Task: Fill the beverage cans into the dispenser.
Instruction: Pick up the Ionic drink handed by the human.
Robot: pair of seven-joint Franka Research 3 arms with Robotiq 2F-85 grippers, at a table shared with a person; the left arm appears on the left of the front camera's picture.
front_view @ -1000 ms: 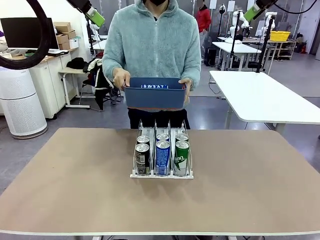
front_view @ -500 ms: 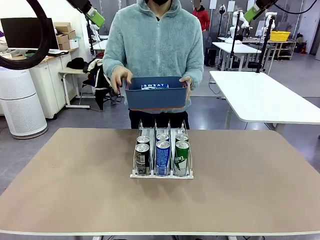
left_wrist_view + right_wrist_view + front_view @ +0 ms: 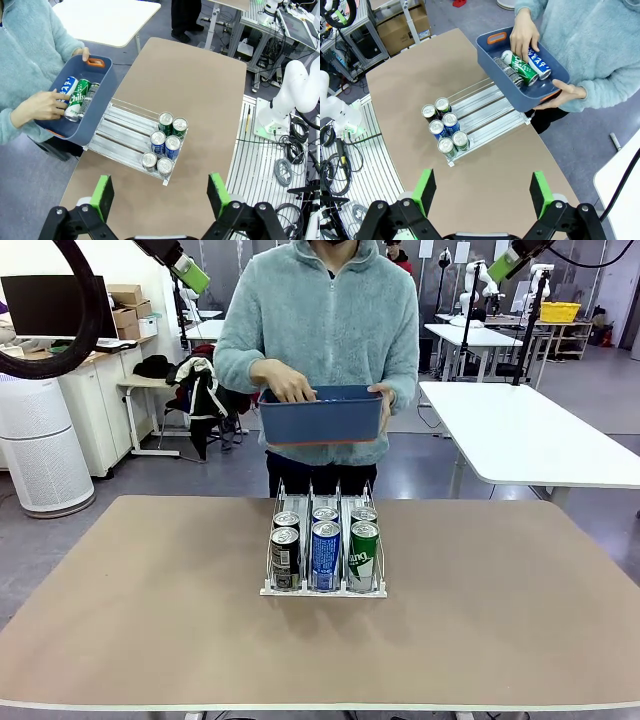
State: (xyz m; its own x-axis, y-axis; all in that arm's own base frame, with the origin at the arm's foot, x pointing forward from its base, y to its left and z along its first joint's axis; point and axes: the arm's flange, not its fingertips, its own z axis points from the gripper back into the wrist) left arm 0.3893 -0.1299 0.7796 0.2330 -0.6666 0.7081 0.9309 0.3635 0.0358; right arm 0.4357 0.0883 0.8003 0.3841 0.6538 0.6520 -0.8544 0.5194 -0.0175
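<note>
six cans [image 3: 326,550] stand in the rack [image 3: 323,592] at the middle of the table [image 3: 150,590], two per lane, all crowded up to the front lip: black, blue, green. beyond the rack the person holds a dark blue bin [image 3: 322,425] in the air, one hand [image 3: 288,385] dipping inside onto three loose cans [image 3: 77,95] lying there. left pincer [image 3: 160,192] hangs high over the table, spread wide, gripping nothing. right pincer [image 3: 482,192] likewise: wide apart, empty.
</note>
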